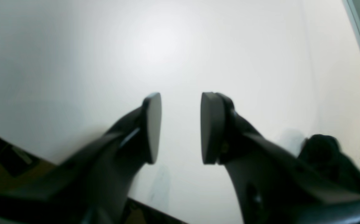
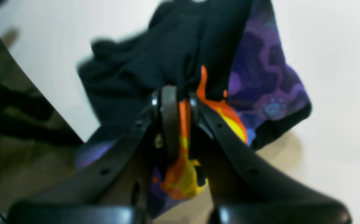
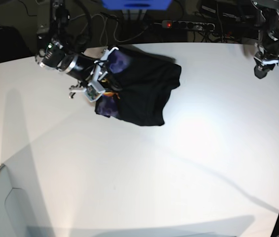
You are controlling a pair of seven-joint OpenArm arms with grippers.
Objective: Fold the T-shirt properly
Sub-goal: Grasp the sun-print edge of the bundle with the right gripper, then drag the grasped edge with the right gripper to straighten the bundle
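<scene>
On the left of the base view, the right arm reaches in over the broad white table from the far left corner, and its right gripper is at the left edge of the large black cloth T-shirt. The garment lies bunched in a rumpled heap on the far-left part of the tabletop, mostly black side up, with patches of purple-blue print showing at its left edge beside the gripper. From the right wrist view the jaws stand pressed together on a fold of that T-shirt, with a strip of orange and yellow print pinched between the pads and more purple cloth hanging to the right; the picture is blurred, so finer detail cannot be made out.

Behind the table's far edge runs a dark clutter of cables, a black power strip with a red light, and a blue box at the top of the frame. Nothing lies on the table between the heap and the other arm.

At the far right, the left arm hangs above the table's far right corner, well apart from the shirt. Its left gripper has its two black fingers apart with only bare white table seen between them.
</scene>
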